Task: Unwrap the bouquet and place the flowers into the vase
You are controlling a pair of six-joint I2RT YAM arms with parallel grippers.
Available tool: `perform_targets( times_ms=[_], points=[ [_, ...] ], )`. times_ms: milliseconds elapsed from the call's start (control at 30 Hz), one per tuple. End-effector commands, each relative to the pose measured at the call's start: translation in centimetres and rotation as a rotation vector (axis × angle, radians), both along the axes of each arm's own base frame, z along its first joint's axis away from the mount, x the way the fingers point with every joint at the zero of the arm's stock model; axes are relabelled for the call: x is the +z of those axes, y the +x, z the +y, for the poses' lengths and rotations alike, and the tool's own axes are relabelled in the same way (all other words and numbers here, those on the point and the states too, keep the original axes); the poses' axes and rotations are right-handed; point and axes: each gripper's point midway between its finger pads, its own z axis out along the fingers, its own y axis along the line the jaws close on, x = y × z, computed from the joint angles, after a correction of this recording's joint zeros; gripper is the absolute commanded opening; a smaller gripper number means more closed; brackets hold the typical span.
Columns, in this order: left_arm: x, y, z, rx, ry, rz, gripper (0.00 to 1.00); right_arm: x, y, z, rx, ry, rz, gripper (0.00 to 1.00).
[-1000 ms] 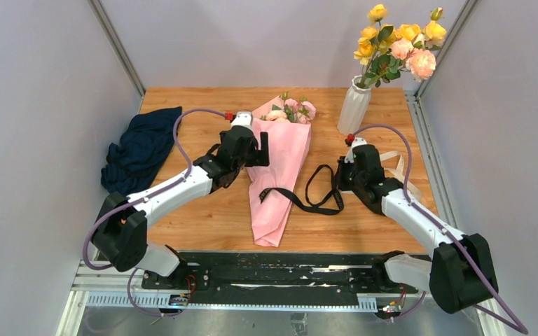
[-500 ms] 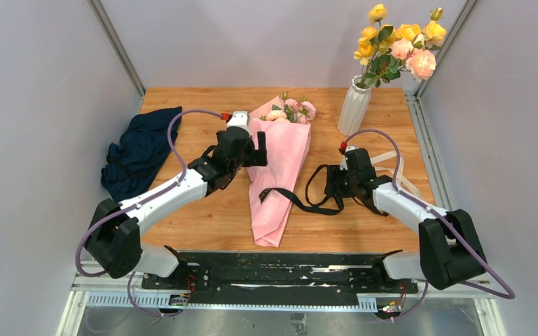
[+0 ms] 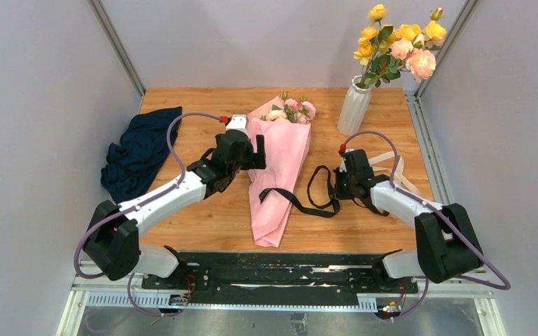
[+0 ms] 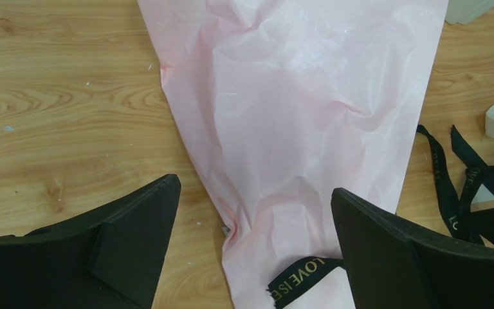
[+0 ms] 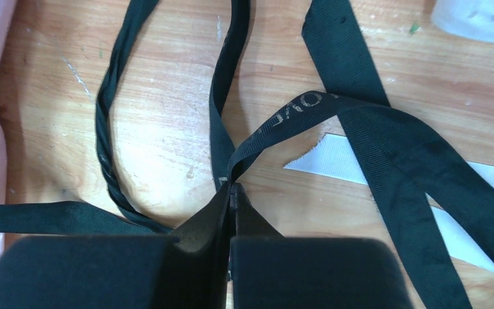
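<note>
The bouquet (image 3: 280, 161) lies on the wooden table as a pink paper cone (image 4: 309, 96), its narrow end toward me. The flowers (image 3: 291, 110), small pink roses, stick out of the far end. A black ribbon (image 3: 301, 203) trails loose from the cone to the right. My left gripper (image 3: 256, 150) hangs open over the cone's left edge, its fingers (image 4: 135, 232) astride the paper and a ribbon end (image 4: 299, 277). My right gripper (image 5: 233, 187) is shut on the black ribbon (image 5: 283, 112) right of the cone. The white ribbed vase (image 3: 354, 106) stands at the back right.
Yellow and peach roses (image 3: 396, 42) fill the vase. A dark blue cloth (image 3: 140, 148) lies bunched at the table's left edge. A white strip (image 3: 399, 168) lies under the ribbon by my right gripper. Grey walls close in both sides and the back.
My right gripper has moved down onto the ribbon loops and now pinches the ribbon. My left gripper has stayed in place over the cone.
</note>
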Motion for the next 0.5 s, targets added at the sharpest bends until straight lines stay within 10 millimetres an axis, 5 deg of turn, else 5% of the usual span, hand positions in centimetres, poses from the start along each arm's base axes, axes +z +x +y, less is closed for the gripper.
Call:
perform_targets(
  times_ms=[0, 167, 467],
  points=[
    [1.4, -0.2, -0.2, -0.005, -0.038, -0.032, 1.00, 3.3, 1.2, -0.6, -0.032, -0.015, -0.078, 0.00],
    [1.4, -0.3, -0.1, -0.005, -0.034, -0.031, 1.00, 8.2, 2.9, -2.3, -0.082, 0.003, -0.178, 0.00],
    [1.5, -0.4, -0.1, -0.006, -0.037, -0.033, 1.00, 14.0, 3.6, -9.4, -0.298, 0.008, -0.306, 0.00]
  ],
)
